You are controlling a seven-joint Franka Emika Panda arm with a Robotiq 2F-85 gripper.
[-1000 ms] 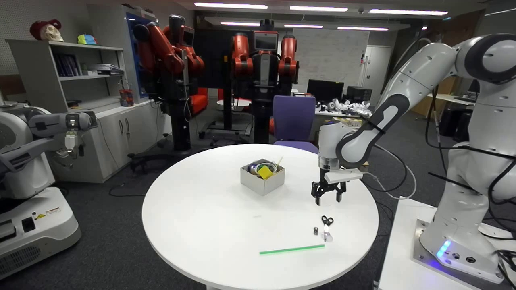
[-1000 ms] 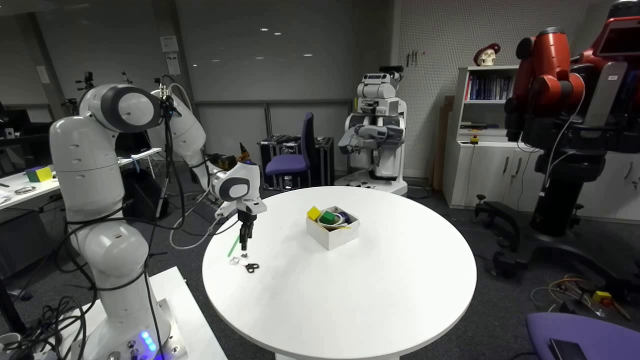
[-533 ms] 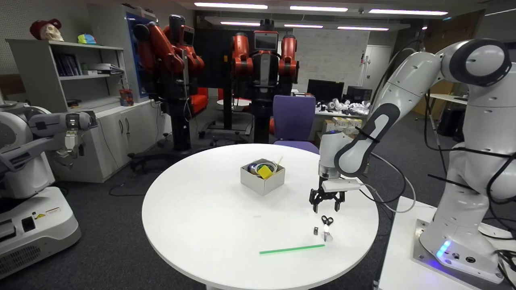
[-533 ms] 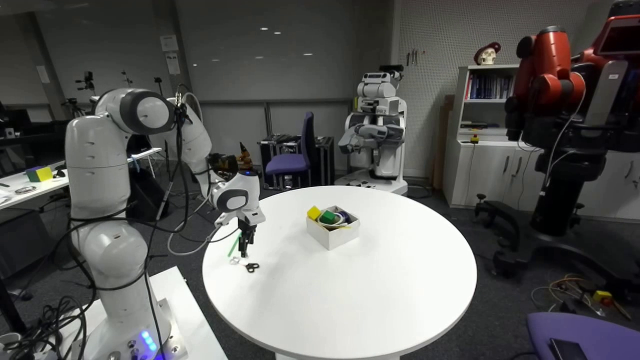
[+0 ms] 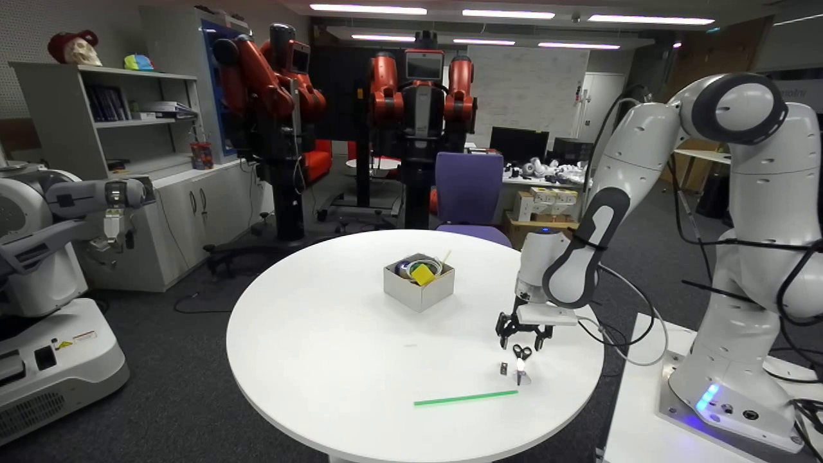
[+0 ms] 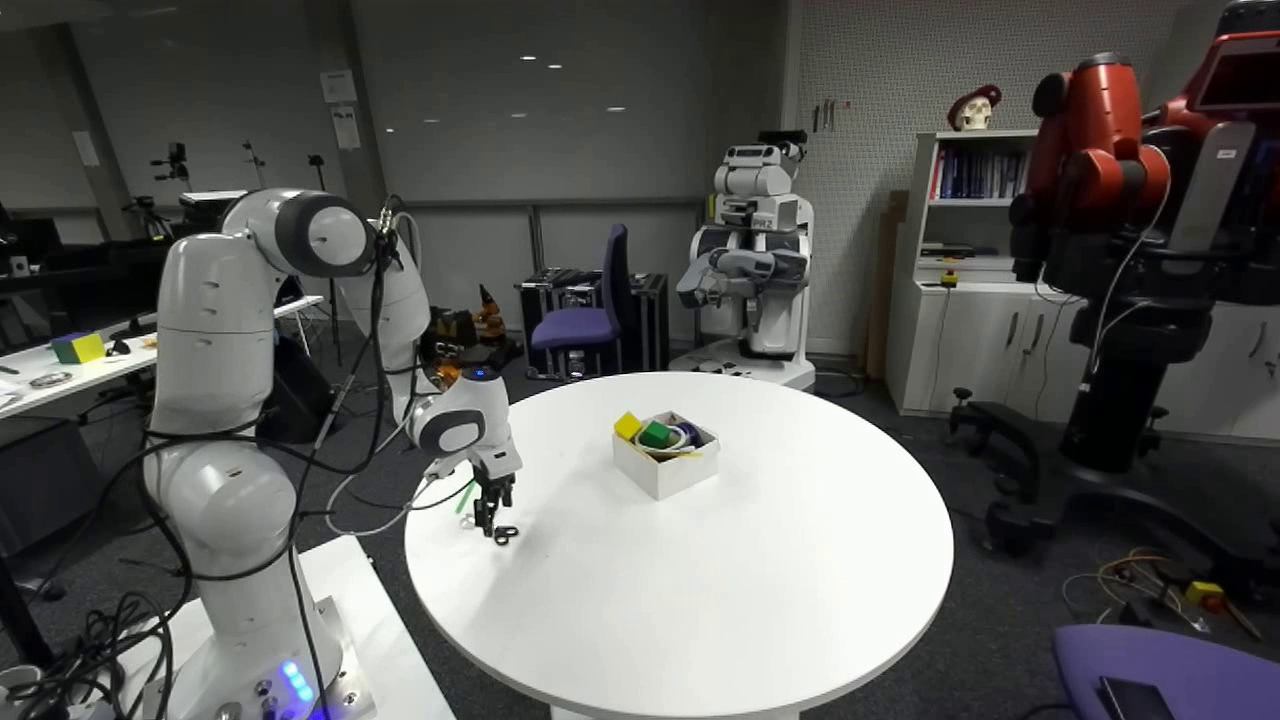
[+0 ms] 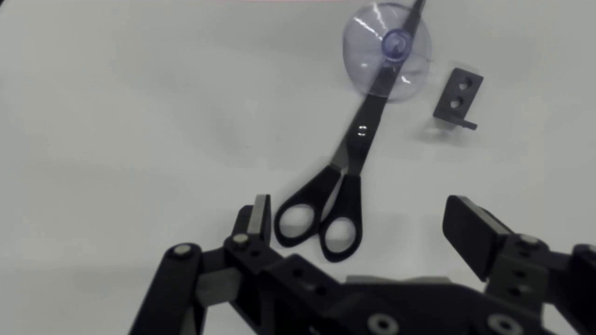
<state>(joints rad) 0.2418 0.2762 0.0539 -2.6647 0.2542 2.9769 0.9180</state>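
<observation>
My gripper (image 7: 362,218) stands open above the table, fingers pointing down, nothing held. In the wrist view, black-handled scissors (image 7: 363,132) lie with both handle loops between the fingers, much closer to the left finger (image 7: 260,218). Whether that finger touches a loop I cannot tell. A clear suction cup (image 7: 361,56) rests over the blades. Right of it lies a small dark bracket (image 7: 458,95) with two holes. In an exterior view the gripper (image 5: 521,347) hangs just over the scissors' handles (image 5: 522,352); elsewhere the gripper (image 6: 490,528) hides the blades and only the loops (image 6: 505,535) show.
On the round white table (image 5: 308,360), a green strip (image 5: 466,399) lies beyond the suction cup (image 5: 526,379). A white box (image 5: 415,297) of mixed items, including a yellow block (image 5: 423,275), stands toward the middle. A purple chair (image 5: 468,190) is close to the table's edge.
My gripper has come down toward the table and over the scissors' handles, tilting slightly. Its fingers have stayed apart. The scissors, suction cup, bracket, strip and box have not moved.
</observation>
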